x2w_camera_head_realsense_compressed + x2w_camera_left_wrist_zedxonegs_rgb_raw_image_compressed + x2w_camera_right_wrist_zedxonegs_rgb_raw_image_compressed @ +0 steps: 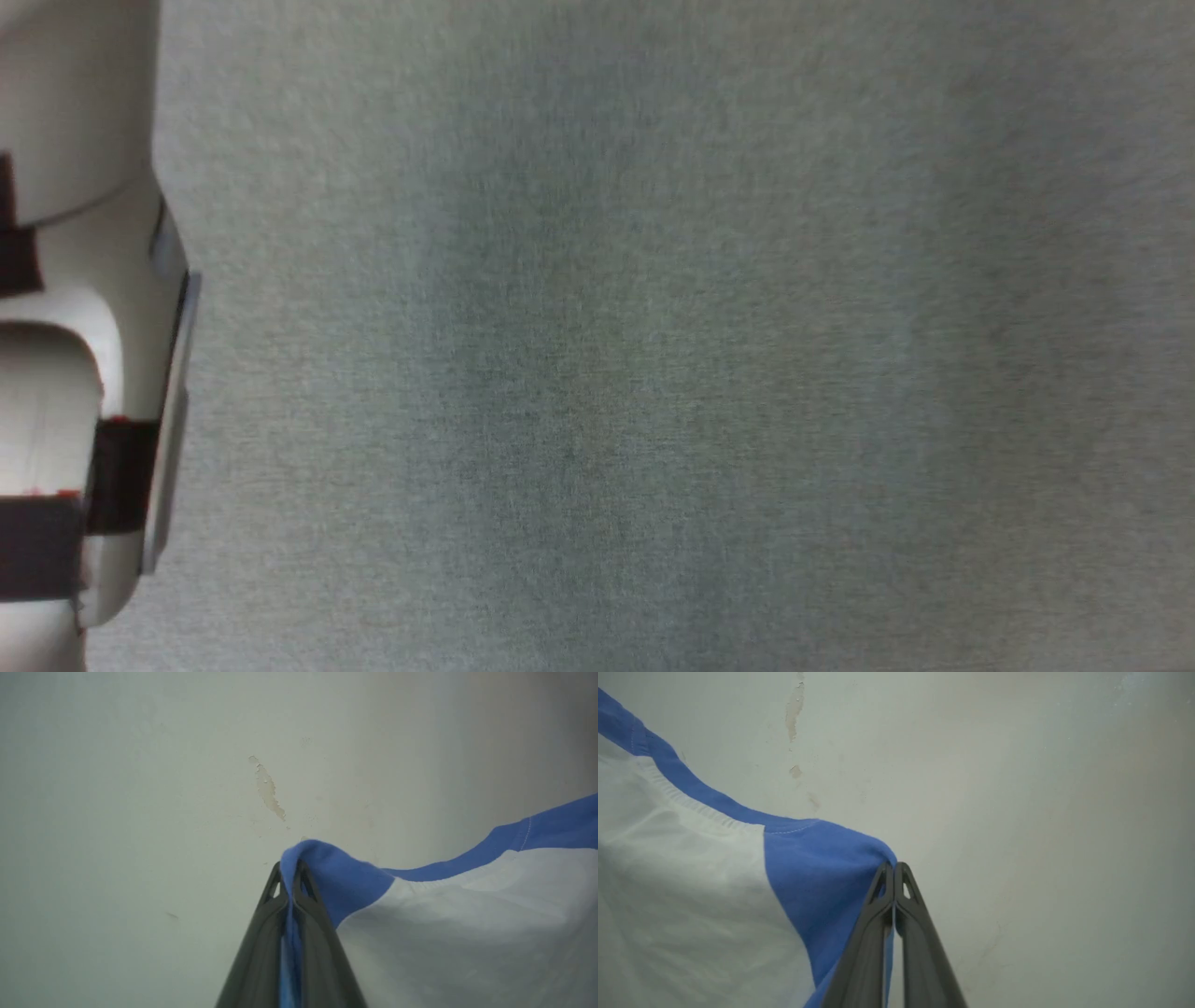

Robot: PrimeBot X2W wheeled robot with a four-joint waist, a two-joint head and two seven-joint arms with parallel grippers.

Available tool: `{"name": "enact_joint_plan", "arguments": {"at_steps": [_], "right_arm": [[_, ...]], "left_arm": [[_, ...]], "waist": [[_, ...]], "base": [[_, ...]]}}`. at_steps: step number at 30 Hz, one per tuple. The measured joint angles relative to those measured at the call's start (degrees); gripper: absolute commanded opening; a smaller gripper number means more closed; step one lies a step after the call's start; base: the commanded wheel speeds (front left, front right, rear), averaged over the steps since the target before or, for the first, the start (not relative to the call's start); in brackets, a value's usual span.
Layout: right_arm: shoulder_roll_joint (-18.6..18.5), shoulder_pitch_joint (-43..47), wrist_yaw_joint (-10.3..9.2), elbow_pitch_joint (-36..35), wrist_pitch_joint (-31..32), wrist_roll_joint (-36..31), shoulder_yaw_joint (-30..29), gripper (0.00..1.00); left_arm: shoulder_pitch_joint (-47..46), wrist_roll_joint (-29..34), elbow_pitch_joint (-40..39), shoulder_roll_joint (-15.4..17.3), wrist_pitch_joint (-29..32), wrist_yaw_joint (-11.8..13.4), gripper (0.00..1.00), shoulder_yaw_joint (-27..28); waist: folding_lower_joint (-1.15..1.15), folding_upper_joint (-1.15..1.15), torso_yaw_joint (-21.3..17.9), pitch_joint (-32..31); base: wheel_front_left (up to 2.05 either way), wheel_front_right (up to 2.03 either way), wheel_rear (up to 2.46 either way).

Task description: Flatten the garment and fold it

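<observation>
Garment (467, 905), white with blue trim, is held up at two blue corners. The left gripper (290, 870) is clamped tight on a blue fold; the right gripper (894, 870) pinches blue cloth at its closed tips. A pale chipped surface (140, 788) lies beyond.

No text, label, brand, number or sign can be read. The visible part of the garment (467, 914) shows plain blue and white cloth, and the pale surface (140, 788) behind it carries no writing.
</observation>
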Motion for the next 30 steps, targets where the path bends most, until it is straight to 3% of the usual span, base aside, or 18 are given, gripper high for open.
{"name": "enact_joint_plan", "arguments": {"at_steps": [9,16,24,26,30], "right_arm": [[-6.0,-5.5,0.0,6.4,-9.2,2.8,8.4,0.0],[-10.7,-3.9,0.0,3.2,-16.1,9.5,13.8,0.0],[-17.9,8.8,0.0,-7.4,-21.7,18.0,13.9,0.0],[-21.2,16.7,0.0,-11.7,-23.9,20.1,11.4,0.0],[-23.5,29.2,0.0,-15.9,-25.9,21.7,7.7,0.0]], "left_arm": [[-3.4,2.4,4.0,0.7,-11.4,-1.2,0.0,-2.6],[1.4,2.8,-2.6,2.5,-14.5,-3.5,0.0,-5.0],[13.4,2.1,-17.0,4.6,-13.3,-3.4,0.0,-7.2],[20.3,1.6,-24.1,5.8,-11.8,-2.3,0.0,-8.4],[31.9,0.4,-32.9,7.5,-10.2,-0.9,0.0,-11.0]], "waist": [[-0.01,0.0,1.0,11.1],[-0.01,0.0,1.4,17.5],[-0.03,0.0,1.3,18.6],[-0.03,0.0,1.3,17.2],[-0.04,0.0,1.1,14.1]], "base": [[0.0,0.0,0.0],[0.0,0.0,0.0],[0.0,0.0,0.0],[0.0,0.0,0.0],[0.0,0.0,0.0]]}}
